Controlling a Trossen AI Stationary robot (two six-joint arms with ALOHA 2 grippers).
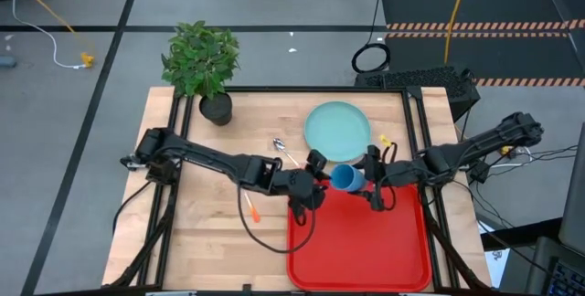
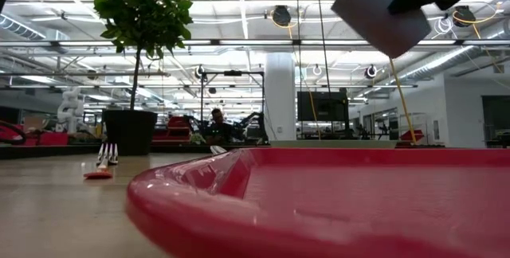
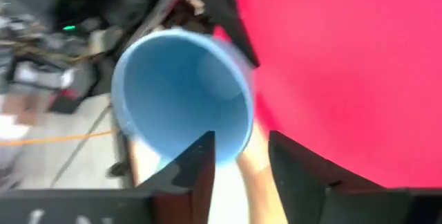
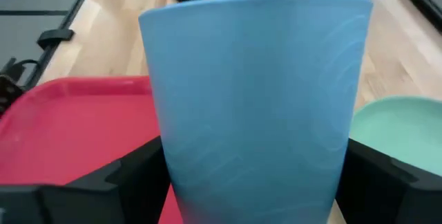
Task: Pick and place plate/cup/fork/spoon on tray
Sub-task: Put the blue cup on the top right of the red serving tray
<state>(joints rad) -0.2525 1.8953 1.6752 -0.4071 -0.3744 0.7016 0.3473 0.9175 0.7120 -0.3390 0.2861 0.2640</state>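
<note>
The blue cup [image 1: 345, 179] hangs in the air over the far rim of the red tray [image 1: 361, 241], between my two grippers. My right gripper [image 1: 368, 180] is shut on it. My left gripper [image 3: 242, 144] is open. One of its fingers [image 3: 199, 156] stands inside the cup's mouth and the other outside, with room on both sides of the wall. The mint-green plate [image 1: 336, 124] lies flat on the table beyond the tray. The spoon [image 1: 281, 148] lies left of the plate. The fork [image 1: 251, 209] lies left of the tray. My right gripper pinches the cup's two opposite sides [image 4: 174, 182] between its fingers [image 4: 124, 172], toward the base end. The fingers come from the table's right and slant a little downward. The cup is clear of the tray, tipped over, its mouth turned to the left arm.
A potted plant [image 1: 208, 72] stands at the table's far left corner. A small yellow-orange object [image 1: 385, 139] lies by the plate's right edge. A keyboard [image 1: 416, 79] sits just beyond the far edge. The tray's near part [image 1: 361, 264] is bare.
</note>
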